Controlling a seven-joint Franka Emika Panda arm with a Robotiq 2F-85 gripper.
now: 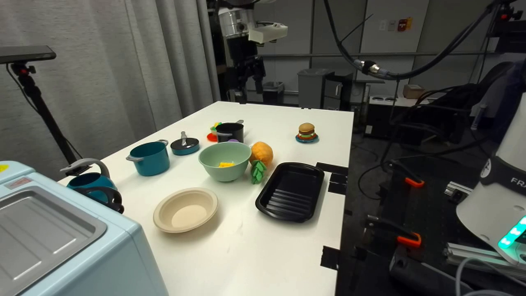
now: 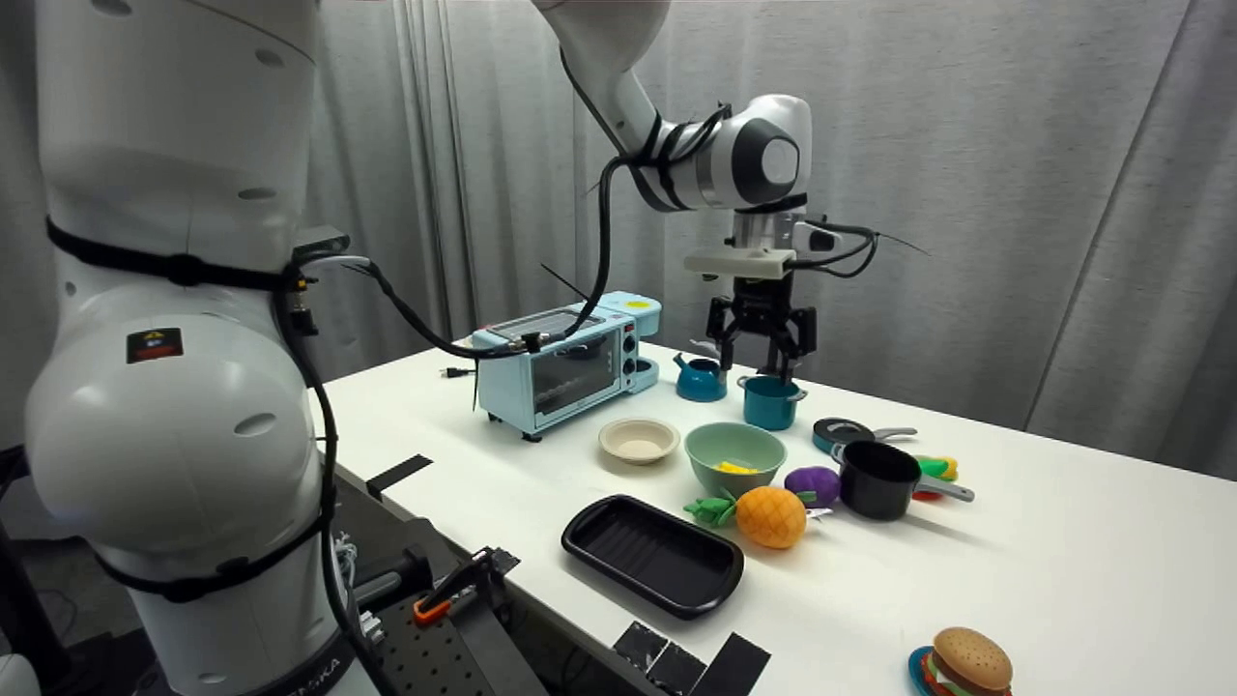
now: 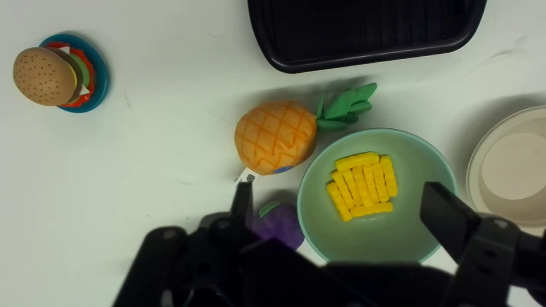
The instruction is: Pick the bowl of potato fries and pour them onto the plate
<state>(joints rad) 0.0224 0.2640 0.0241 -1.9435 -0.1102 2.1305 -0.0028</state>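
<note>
The pale mint-green bowl [image 1: 225,154] stands upright on the white table, also seen in an exterior view [image 2: 727,443] and the wrist view [image 3: 371,238]. The yellow potato fries [image 3: 362,183] lie in its bottom; they also show in both exterior views [image 1: 226,164] [image 2: 736,468]. The cream plate [image 1: 185,211] sits beside the bowl, bare, also in an exterior view [image 2: 638,440]; the wrist view cuts it off at the right [image 3: 514,166]. My gripper [image 2: 756,365] is open and empty, high above the table. In the wrist view [image 3: 338,187] its fingers frame most of the bowl from above, apart from it.
An orange toy pineapple [image 3: 275,136] and a purple toy [image 3: 281,224] sit close against the bowl. A black tray [image 2: 652,556], teal pot [image 2: 770,404], black pot [image 2: 877,478] and teal kettle [image 2: 700,379] stand around. A light blue oven [image 2: 551,367] and a toy burger [image 3: 47,76] are farther off.
</note>
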